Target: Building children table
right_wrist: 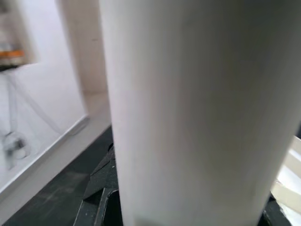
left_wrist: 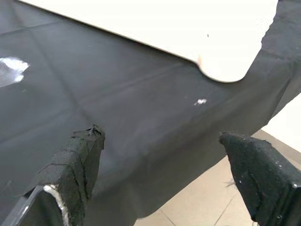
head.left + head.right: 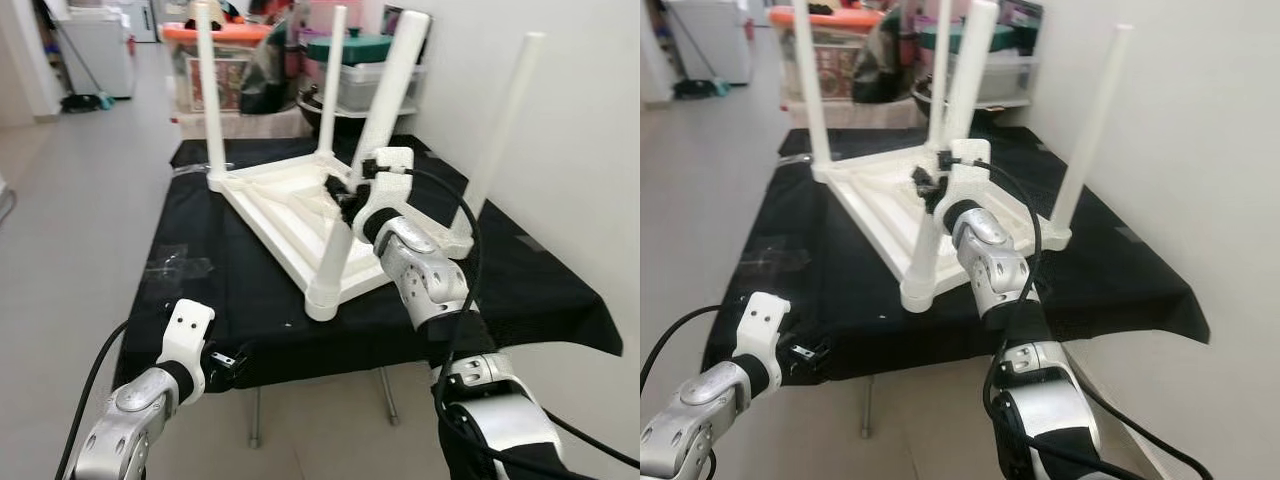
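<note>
A white children's table [image 3: 290,205] lies upside down on a black-covered work table [image 3: 530,290], its legs pointing up. The nearest leg [image 3: 390,100] leans to the right, its foot end in the near corner socket [image 3: 322,298]. My right gripper [image 3: 347,196] is shut on that leg about halfway up; in the right wrist view the leg [image 1: 197,108] sits close between the black fingers [image 1: 101,188]. My left gripper [image 3: 228,362] hangs open at the near left edge of the black cloth, holding nothing. In the left wrist view its fingers [image 2: 75,160] frame the cloth's edge and the floor, with a white table corner [image 2: 221,52] beyond them.
A white wall [image 3: 570,110] runs close along the right side. Storage bins with an orange lid [image 3: 215,33] and a green lid [image 3: 350,47] stand behind the work table. Open grey floor [image 3: 80,210] lies to the left. A clear tape scrap [image 3: 180,266] is stuck on the cloth.
</note>
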